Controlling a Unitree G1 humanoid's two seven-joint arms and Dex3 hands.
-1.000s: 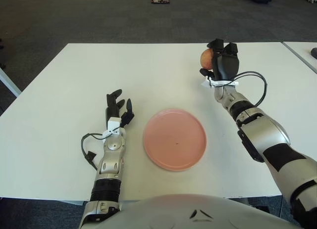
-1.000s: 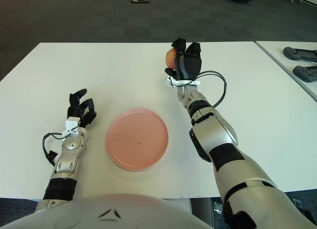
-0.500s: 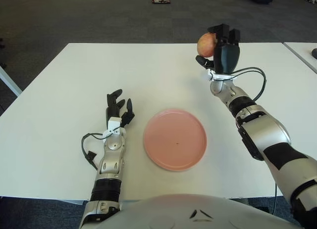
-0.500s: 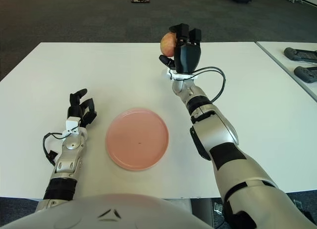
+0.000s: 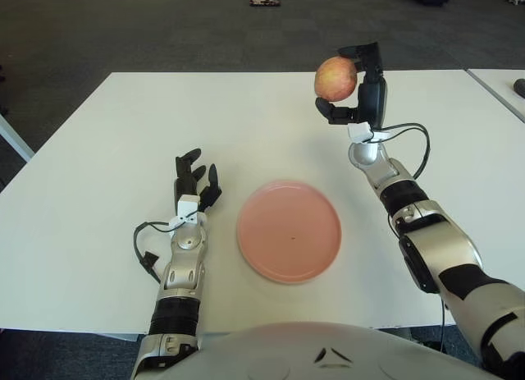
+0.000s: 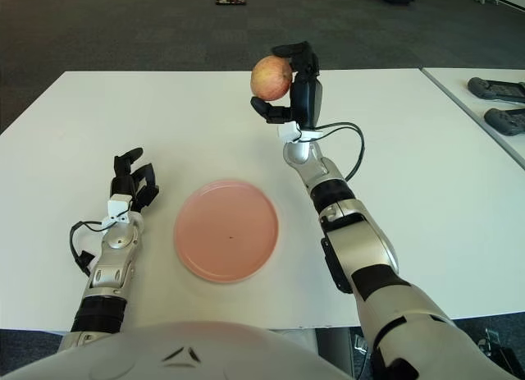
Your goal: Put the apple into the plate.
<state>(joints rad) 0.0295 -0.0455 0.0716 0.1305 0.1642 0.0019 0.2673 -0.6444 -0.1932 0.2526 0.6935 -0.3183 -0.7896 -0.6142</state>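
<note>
On the white counter the pink plate lies bare, with the left hand resting beside it, fingers loosely spread. The right hand holds the apple aloft beyond the plate, fingers clamped on it. The carry step is underway; next, swing the apple over the plate, lower, and release.

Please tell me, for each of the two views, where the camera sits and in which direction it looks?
Left eye view: on the head, looking forward and down at the table; both arms and the chest show.
Right eye view: slightly to the right, facing the same way; same body parts.
Shared: right hand holding the apple, the plate, left hand resting.
</note>
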